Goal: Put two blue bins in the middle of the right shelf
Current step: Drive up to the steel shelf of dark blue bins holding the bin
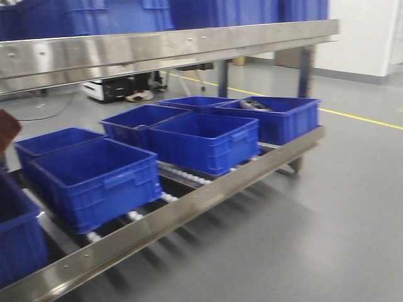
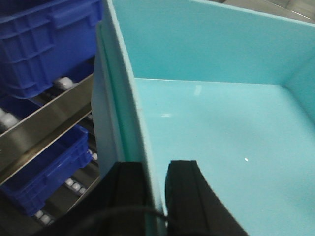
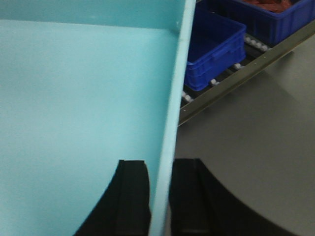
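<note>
Light turquoise bin (image 2: 216, 118) fills both wrist views, and it is held from two sides. Left end effector (image 2: 156, 196) is closed on the bin's left wall, with one black finger (image 2: 129, 194) outside the wall and the other inside. Right end effector (image 3: 160, 196) is closed on the bin's right wall (image 3: 174, 113) in the same way, one finger on each face. Inside of the bin shows nothing in it.

Front view shows a steel roller shelf (image 1: 189, 207) that carries several dark blue bins (image 1: 94, 179) in two rows, close to each other. The far right bin (image 1: 280, 116) has some dark object inside, too blurred to name. A second steel shelf level (image 1: 157, 47) runs above, with more blue bins on it. Gray floor (image 1: 327, 220) has a yellow line (image 1: 359, 116).
</note>
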Robot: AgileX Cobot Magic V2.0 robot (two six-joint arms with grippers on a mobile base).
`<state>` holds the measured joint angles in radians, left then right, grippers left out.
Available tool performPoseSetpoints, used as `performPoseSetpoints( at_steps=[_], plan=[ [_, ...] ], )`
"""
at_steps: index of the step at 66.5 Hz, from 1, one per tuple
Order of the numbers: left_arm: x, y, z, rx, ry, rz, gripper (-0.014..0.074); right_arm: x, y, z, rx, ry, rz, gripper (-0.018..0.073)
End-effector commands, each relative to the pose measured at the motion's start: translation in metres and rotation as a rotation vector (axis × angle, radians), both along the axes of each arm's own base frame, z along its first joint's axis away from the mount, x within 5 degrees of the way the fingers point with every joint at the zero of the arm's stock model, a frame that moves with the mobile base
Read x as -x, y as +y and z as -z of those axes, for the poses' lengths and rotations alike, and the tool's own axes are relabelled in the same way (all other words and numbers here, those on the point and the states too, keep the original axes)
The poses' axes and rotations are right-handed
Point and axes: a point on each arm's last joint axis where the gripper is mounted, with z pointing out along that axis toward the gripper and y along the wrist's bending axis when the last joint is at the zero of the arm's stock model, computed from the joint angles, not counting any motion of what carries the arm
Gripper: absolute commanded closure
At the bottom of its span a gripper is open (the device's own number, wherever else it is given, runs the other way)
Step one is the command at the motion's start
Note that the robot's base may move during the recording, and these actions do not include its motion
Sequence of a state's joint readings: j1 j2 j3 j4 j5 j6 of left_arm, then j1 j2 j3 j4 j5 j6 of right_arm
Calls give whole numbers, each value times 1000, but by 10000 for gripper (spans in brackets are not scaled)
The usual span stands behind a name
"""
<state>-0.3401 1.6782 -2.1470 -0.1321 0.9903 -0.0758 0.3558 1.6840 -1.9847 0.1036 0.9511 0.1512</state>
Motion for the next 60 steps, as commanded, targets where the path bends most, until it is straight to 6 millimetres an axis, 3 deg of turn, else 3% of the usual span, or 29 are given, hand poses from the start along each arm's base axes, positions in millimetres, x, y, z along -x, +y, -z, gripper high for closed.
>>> performPoseSetpoints(
  at_steps=[1, 60],
  plan=[
    [15, -16, -16, 132, -35, 104, 707, 3, 9, -18, -107, -114, -23, 713],
    [15, -16, -16, 132, -35, 104, 707, 3, 9, -18, -107, -114, -23, 713]
  ],
)
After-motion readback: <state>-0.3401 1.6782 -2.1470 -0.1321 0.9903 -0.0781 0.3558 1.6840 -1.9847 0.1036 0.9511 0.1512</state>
